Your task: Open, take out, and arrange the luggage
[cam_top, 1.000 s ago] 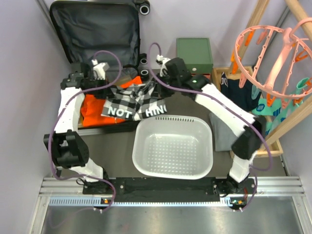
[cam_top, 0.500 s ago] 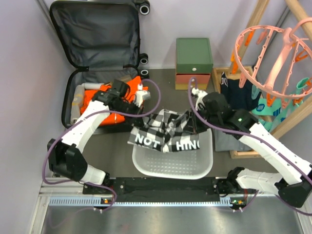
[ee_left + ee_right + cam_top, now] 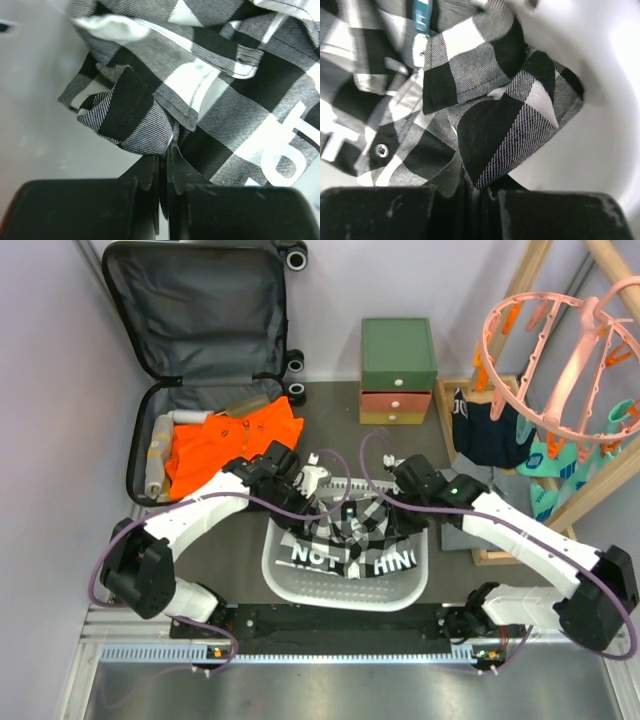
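The luggage (image 3: 200,310) lies open at the back left, its dark lined lid up against the wall. An orange garment (image 3: 235,435) and rolled items (image 3: 158,452) fill its lower half. A black-and-white checked shirt (image 3: 350,540) with white lettering hangs into the white laundry basket (image 3: 285,575). My left gripper (image 3: 308,502) is shut on the shirt's left edge. My right gripper (image 3: 400,508) is shut on its right edge. In the left wrist view, my gripper (image 3: 165,150) pinches the shirt (image 3: 225,100) beside the basket wall (image 3: 30,125). The right wrist view has my gripper (image 3: 475,185) pinching the shirt's (image 3: 485,125) fold.
A green-and-orange drawer box (image 3: 398,370) stands against the back wall. A wooden rack (image 3: 500,430) with dark clothes and a pink peg hanger (image 3: 570,340) fill the right side. Grey cloth (image 3: 455,530) lies beside the basket. The arm bases sit at the near edge.
Both grippers carried the checked shirt from above the luggage toward me and lowered it into the white basket. The orange garment is now uncovered.
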Available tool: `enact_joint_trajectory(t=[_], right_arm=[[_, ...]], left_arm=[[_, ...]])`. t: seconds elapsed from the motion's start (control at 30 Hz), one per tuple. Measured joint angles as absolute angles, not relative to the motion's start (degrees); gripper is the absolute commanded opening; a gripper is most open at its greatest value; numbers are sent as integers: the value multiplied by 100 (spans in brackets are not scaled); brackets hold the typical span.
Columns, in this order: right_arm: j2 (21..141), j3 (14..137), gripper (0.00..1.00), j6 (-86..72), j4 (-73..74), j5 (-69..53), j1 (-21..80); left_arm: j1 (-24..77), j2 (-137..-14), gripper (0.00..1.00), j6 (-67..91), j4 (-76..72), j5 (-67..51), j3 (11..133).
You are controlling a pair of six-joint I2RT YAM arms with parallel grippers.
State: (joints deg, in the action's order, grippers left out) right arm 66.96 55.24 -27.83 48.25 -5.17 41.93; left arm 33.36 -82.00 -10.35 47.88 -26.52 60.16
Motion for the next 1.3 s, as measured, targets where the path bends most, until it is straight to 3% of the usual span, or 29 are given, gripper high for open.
enact_joint_trajectory(t=[0.2,0.3,0.33,0.47,0.57,0.67,0.87,1.07,1.3], right_arm=[[7371,5323,2,-2766,4451,-351,4195],[7546,5328,23,-2766,4355,-261,4195],[7557,5330,34,-2773,4342,-242,4198],[7577,5485,48,-2799,4316,-34,4324],[7579,5795,52,-2755,4534,325,4545],[7631,6055,53,-2711,4858,707,4735],[7859,6672,46,-2674,5524,1409,5063],[7787,7059,27,-2589,5596,2032,5026],[7992,6842,23,-2471,5177,2049,4757]], left_arm=[[3347,-8117,0,-906,4534,-2040,5916],[3365,-8060,18,-893,4429,-1887,5876],[3369,-8060,29,-899,4403,-1865,5872],[3411,-8084,49,-961,4431,-1841,5940],[3406,-8088,53,-1031,4615,-1737,6171],[3361,-8088,53,-1087,4858,-1420,6458],[3297,-8090,45,-1232,5347,-1044,7183],[3297,-7990,15,-1367,5450,-150,7443],[3323,-7922,12,-1406,5332,397,7205]])
